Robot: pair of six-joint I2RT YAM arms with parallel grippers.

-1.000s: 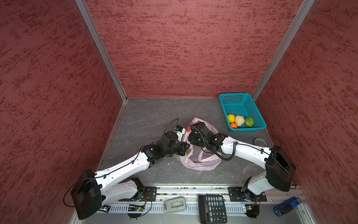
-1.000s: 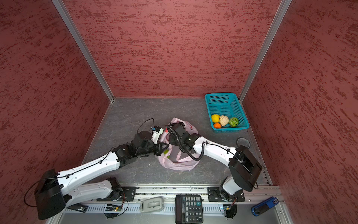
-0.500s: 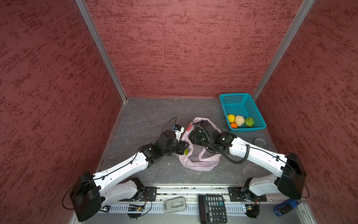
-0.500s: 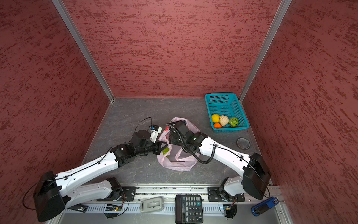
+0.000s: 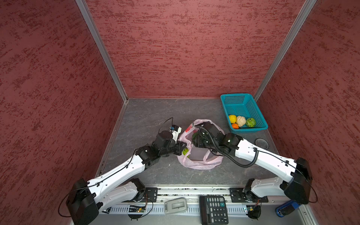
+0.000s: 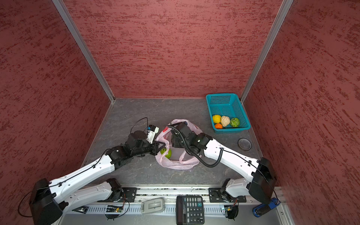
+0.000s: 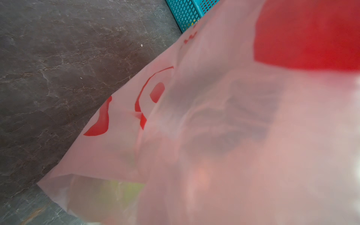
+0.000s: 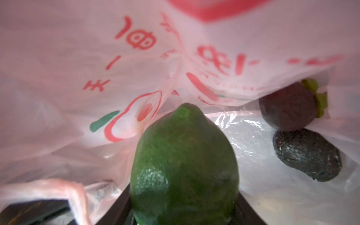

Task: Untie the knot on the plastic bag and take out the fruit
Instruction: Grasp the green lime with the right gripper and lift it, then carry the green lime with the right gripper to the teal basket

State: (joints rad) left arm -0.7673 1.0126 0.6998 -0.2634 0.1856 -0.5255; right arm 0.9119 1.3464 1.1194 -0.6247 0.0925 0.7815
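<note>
The pale-pink plastic bag lies open mid-floor; no knot shows. My left gripper is shut on the bag's left rim, and the film drapes over the left wrist view. My right gripper reaches into the bag's mouth, shut on a dark green fruit, with a black finger on either side of it. Inside the bag also lie a dark brown fruit and a blackish bumpy one. A light green fruit sits by the left gripper.
A teal basket at the back right holds yellow, cream, netted green and orange fruit. A round black dish lies behind the right arm. A calculator sits on the front rail. Red walls enclose three sides.
My right arm has stretched out and risen, its gripper coming up in the bag. The left gripper has stayed at the bag's rim.
</note>
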